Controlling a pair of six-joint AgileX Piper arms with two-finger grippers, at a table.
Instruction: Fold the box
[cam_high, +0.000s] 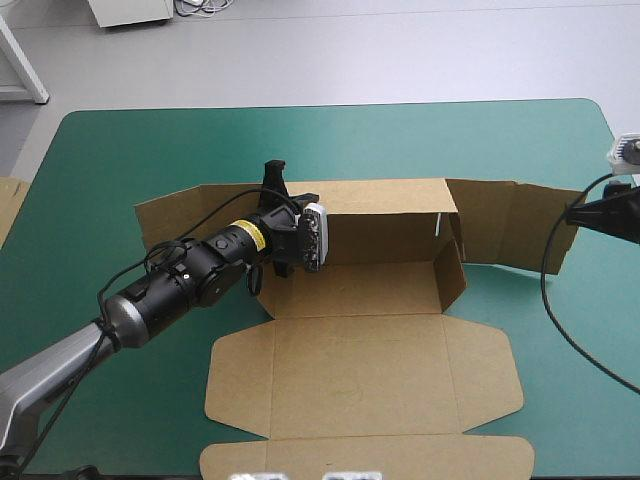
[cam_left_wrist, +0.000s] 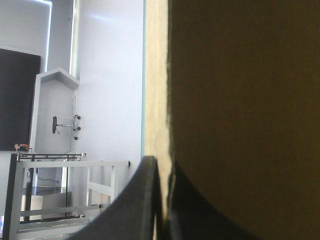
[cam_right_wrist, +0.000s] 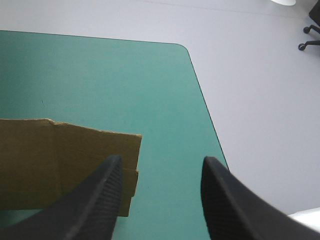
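The brown box (cam_high: 360, 300) lies in the middle of the teal-green table, its back wall raised, its right end wall up and its lid flat toward the near edge. My left gripper (cam_high: 275, 182) is shut on the back wall's top edge near its left end. In the left wrist view the black fingers (cam_left_wrist: 145, 200) pinch the board (cam_left_wrist: 240, 100) edge-on. My right gripper (cam_high: 598, 212) hovers open at the end of the box's long right flap (cam_high: 520, 225). In the right wrist view that flap (cam_right_wrist: 65, 160) lies beside and under one finger, and the gripper (cam_right_wrist: 160, 177) has nothing between its fingers.
An edge of more brown board (cam_high: 8, 205) shows at the table's left edge. The table's far right corner (cam_right_wrist: 182, 47) lies just ahead of the right gripper. Bare teal-green cover (cam_high: 120, 150) stretches behind and to the left of the box.
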